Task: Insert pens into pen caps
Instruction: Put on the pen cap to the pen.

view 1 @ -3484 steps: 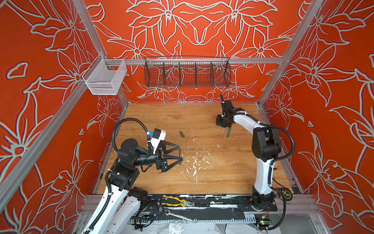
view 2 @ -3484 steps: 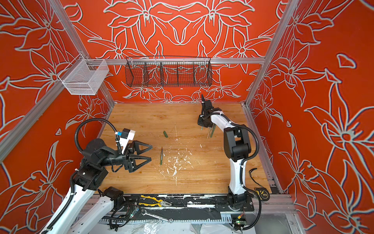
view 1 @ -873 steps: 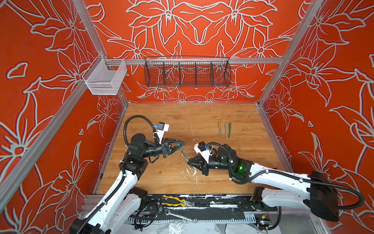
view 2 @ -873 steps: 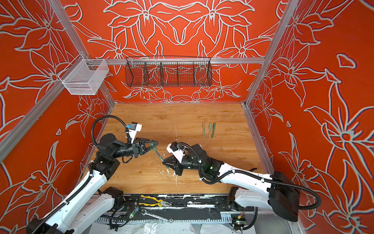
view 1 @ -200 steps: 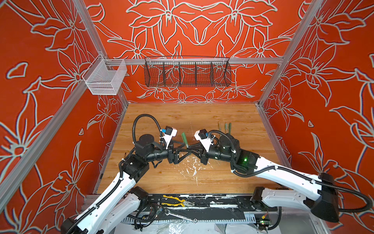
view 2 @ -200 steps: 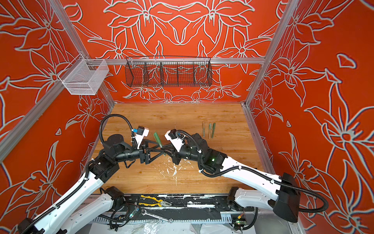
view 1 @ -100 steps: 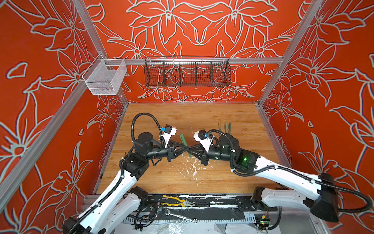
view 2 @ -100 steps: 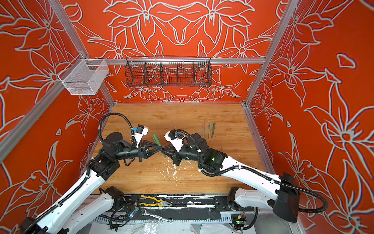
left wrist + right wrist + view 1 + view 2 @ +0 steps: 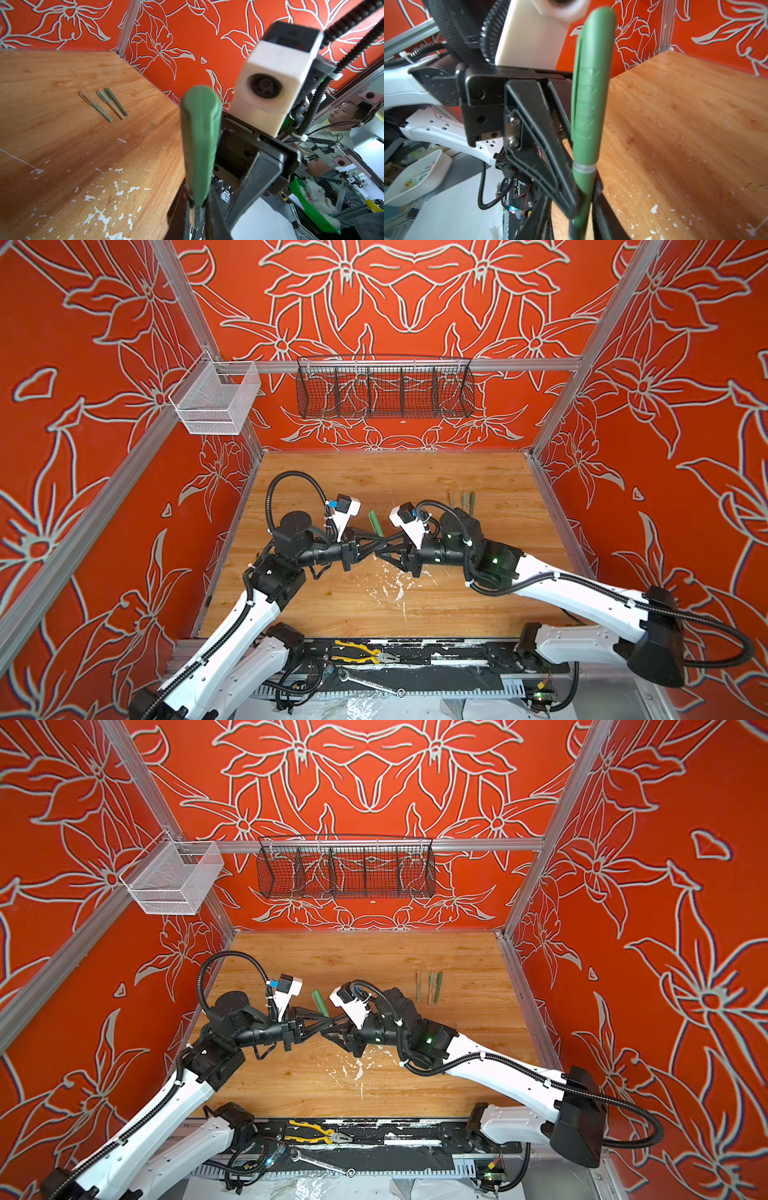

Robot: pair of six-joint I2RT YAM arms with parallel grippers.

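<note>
The left gripper is clamped on the barrel of a green pen, which stands upright with its cap on. The right gripper meets it tip to tip, jaws narrowly parted around the same pen. Three capped pens lie side by side on the table, far right. Their print is too small to read.

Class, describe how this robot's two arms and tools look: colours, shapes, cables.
The left arm and right arm have white shells, black joints and ribbed black cables looping outside. A green light glows on the right arm. The left tool and right tool are black with tapering open-framed fingers; a white camera block sits behind each.
</note>
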